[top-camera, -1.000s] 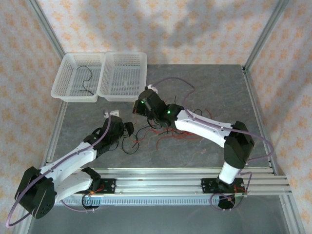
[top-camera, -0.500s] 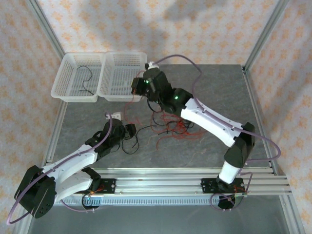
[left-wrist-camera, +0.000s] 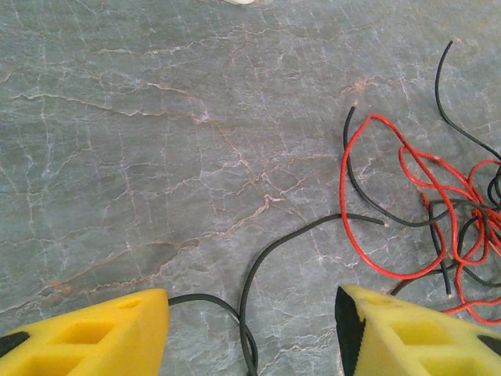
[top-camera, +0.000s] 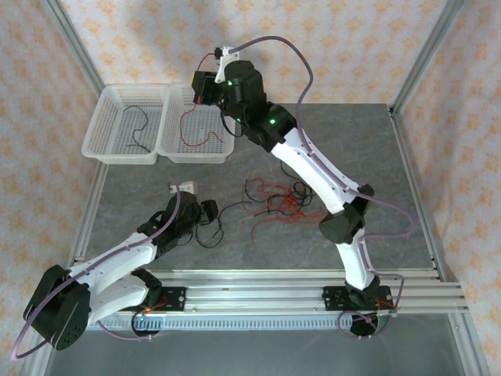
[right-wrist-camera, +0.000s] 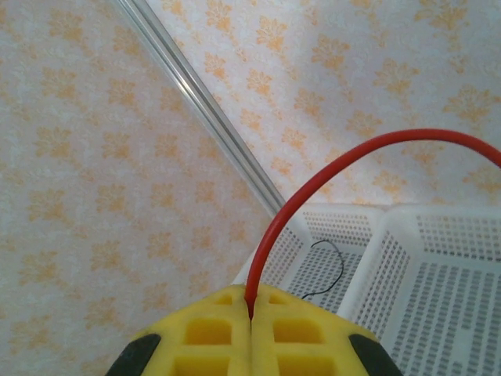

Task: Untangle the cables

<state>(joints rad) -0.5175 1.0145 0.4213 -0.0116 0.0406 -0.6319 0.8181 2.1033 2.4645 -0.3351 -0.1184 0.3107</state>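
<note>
Right pincer [top-camera: 205,84] is pinched fully shut on one red wire [top-camera: 185,129] and is raised high over the right basket [top-camera: 232,117]. The wire droops from the jaws in a loose curl down into that basket. From the wrist camera we see the wire arching up out of the seam between the closed yellow fingers [right-wrist-camera: 211,333].

Left pincer [top-camera: 205,211] hovers low over the counter [top-camera: 352,149], its jaws about half open and holding nothing. A black wire [left-wrist-camera: 297,235] lies on the counter in the gap between its fingers [left-wrist-camera: 94,329].

The rest of the cables [top-camera: 274,200] lie in a red-and-black tangle at mid-counter. One stray black strand [top-camera: 138,129] sits in the left basket [top-camera: 94,133].

We judge these wires to be almost weightless, limp and a little springy. They would likely snag on one another and slip out of a loose pinch. The best hold looks to be a free end or an outer loop clear of the knot, with the jaws closed all the way.
</note>
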